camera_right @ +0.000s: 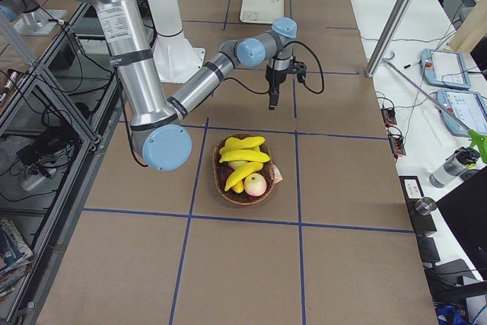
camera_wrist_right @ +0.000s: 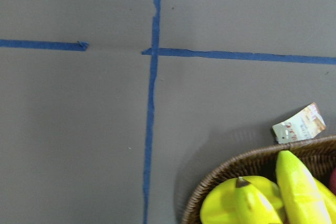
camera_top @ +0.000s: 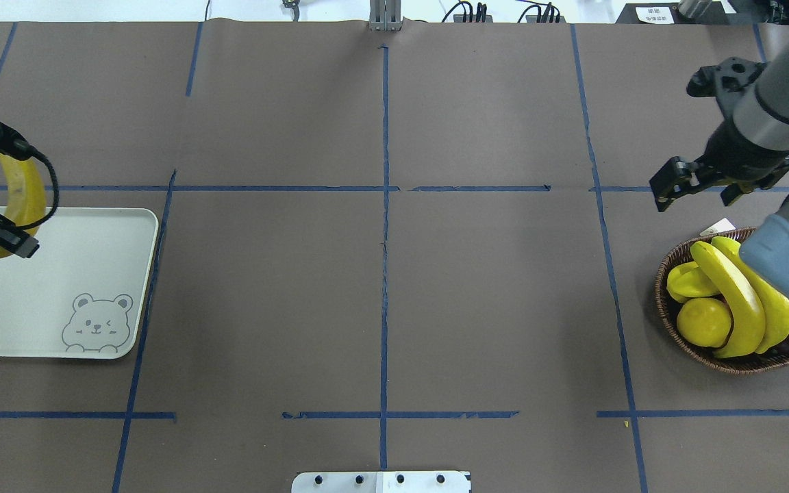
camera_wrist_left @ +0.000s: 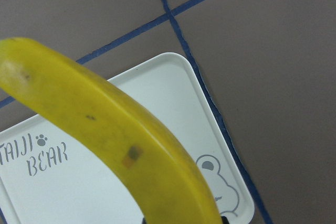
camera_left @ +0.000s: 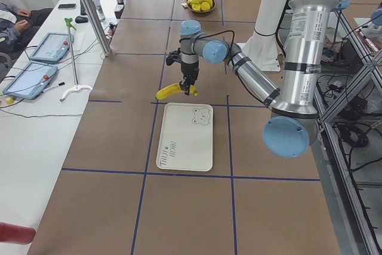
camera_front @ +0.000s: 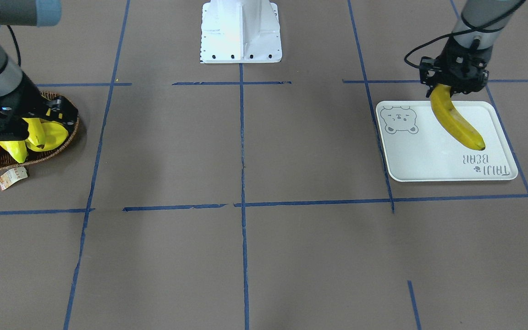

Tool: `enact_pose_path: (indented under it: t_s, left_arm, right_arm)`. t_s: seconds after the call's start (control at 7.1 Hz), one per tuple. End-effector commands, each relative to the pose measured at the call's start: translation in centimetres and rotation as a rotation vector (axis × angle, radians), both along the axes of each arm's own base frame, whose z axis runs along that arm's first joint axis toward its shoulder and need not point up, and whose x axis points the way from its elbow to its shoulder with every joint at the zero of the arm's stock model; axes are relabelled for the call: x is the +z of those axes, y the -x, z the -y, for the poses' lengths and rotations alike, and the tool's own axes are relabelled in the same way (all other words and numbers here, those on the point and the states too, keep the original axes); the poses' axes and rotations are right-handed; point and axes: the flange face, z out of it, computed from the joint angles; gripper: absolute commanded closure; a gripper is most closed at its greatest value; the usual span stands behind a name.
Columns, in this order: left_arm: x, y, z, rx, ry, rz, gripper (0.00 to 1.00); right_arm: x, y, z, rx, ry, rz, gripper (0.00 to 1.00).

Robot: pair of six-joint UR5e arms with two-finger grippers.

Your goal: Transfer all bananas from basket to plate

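On the brown, blue-taped counter (camera_front: 264, 256), the left tool (camera_front: 445, 89) was clenched partway along 1 banana (camera_front: 456, 121), holding it tilted in the air over the plate (camera_front: 420, 156). It would do best to lower the banana nearly flat onto the plate's bare middle before letting go. The right tool (camera_right: 272, 103) hung near the basket (camera_top: 668, 322) of remaining bananas (camera_top: 737, 301); it was parted wide.

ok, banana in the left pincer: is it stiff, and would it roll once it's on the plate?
Probably stiff: the banana juts out from the left pincer, gripped partway along, with no visible sag. Its curve suggests it would rock onto its side rather than roll away. The plate looks smooth, so it may slide slightly.
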Motion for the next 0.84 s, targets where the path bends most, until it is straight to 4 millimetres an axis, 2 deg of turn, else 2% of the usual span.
enact_pose_path:
  t_s: [0.0, 0.14, 0.28, 0.42, 0.56, 0.7]
  left_arm:
    - [13.0, 5.0, 3.3, 0.039, 0.006, -0.149, 0.97]
    - [17.5, 5.8, 3.8, 0.045, 0.035, -0.200, 0.91]
    - [21.1, 6.6, 2.2, 0.034, 0.073, -0.185, 0.91]
    - [22.4, 6.8, 1.7, 0.029, 0.093, -0.176, 0.89]
    - [23.3, 7.1, 1.0, 0.025, 0.110, -0.170, 0.81]
    - [22.8, 7.2, 0.5, -0.035, 0.149, -0.176, 0.73]
  right_arm:
    - [4.8, -6.0, -0.6, -0.066, -0.032, 0.001, 0.00]
    - [5.8, -7.3, -0.8, -0.077, -0.036, 0.001, 0.00]
    - [5.7, -7.3, -0.9, -0.078, -0.038, 0.005, 0.00]
    - [5.6, -7.3, -0.8, -0.075, -0.038, 0.004, 0.00]
    - [5.6, -7.2, -0.9, -0.073, -0.036, 0.004, 0.00]
    - [5.3, -7.3, -1.0, -0.073, -0.042, 0.007, 0.00]
